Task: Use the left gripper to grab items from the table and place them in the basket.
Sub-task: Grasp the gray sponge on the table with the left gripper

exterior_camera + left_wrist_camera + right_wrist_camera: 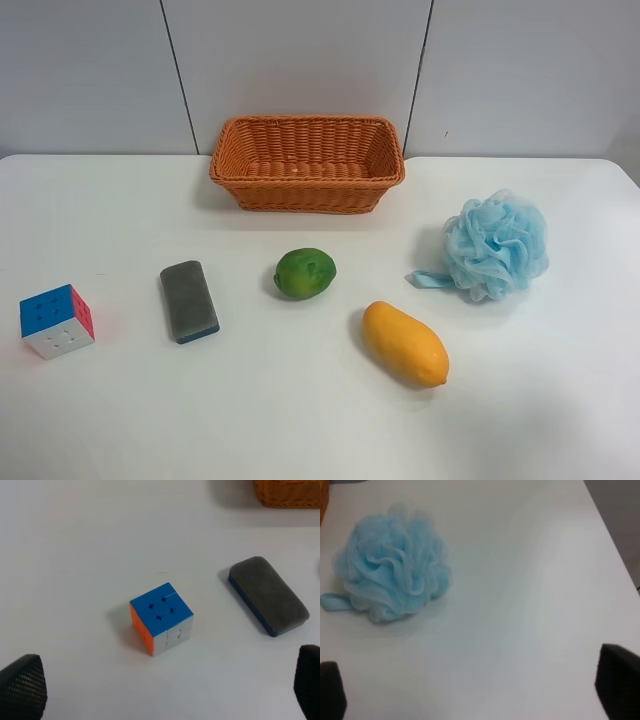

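Wicker basket (305,196) stood at the back of the white surface (250,430). 5 items lay loose in front of it, all well apart: puzzle cube (57,320) at the exterior view's left, grey eraser (189,301) next along, green fruit (305,273) near the middle, mango (404,343) nearer the camera, blue bath puff (496,245) at the right. Left gripper (165,685) hung above cube and eraser, jaws wide, holding nothing. Right gripper (474,685) hung near the puff, jaws likewise wide and empty. All 5 items were outside the basket.
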Action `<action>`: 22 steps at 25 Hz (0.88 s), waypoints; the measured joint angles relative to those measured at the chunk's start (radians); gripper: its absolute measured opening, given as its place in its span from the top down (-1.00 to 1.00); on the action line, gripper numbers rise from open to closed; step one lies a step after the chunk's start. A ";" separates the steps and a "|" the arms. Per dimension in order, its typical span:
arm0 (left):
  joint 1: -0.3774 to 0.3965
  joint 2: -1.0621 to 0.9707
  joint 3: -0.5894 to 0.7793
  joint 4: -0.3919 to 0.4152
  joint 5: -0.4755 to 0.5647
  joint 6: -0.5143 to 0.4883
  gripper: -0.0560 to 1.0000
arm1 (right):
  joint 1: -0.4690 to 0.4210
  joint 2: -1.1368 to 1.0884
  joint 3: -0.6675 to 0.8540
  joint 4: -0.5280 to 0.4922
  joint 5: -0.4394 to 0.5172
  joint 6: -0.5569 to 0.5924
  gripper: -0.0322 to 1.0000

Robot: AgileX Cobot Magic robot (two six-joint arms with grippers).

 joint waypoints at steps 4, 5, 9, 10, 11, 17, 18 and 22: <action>0.000 0.000 0.000 -0.002 0.000 0.000 -0.99 | 0.000 0.000 0.000 0.000 0.000 0.000 -0.98; 0.000 0.000 0.000 -0.002 0.000 0.000 -0.99 | 0.000 0.000 0.000 0.000 0.000 0.000 -0.98; 0.000 0.000 0.000 -0.002 0.000 0.000 -0.99 | 0.000 0.000 0.000 0.000 0.000 0.000 -0.98; 0.000 0.000 0.000 -0.002 0.000 0.000 -0.99 | 0.000 0.000 0.000 0.000 0.000 0.000 -0.98; 0.000 0.000 0.000 -0.003 0.000 0.000 -0.99 | 0.000 0.000 0.000 0.000 0.000 0.000 -0.98; 0.000 0.000 0.000 -0.002 -0.001 0.000 -0.99 | 0.000 0.000 0.000 0.000 0.000 0.000 -0.98; 0.000 0.000 0.000 0.001 -0.002 0.000 -0.99 | 0.000 0.000 0.000 0.000 0.000 0.000 -0.98; 0.000 0.052 -0.067 0.016 -0.016 -0.016 -0.99 | 0.000 0.000 0.000 0.000 0.000 0.000 -0.98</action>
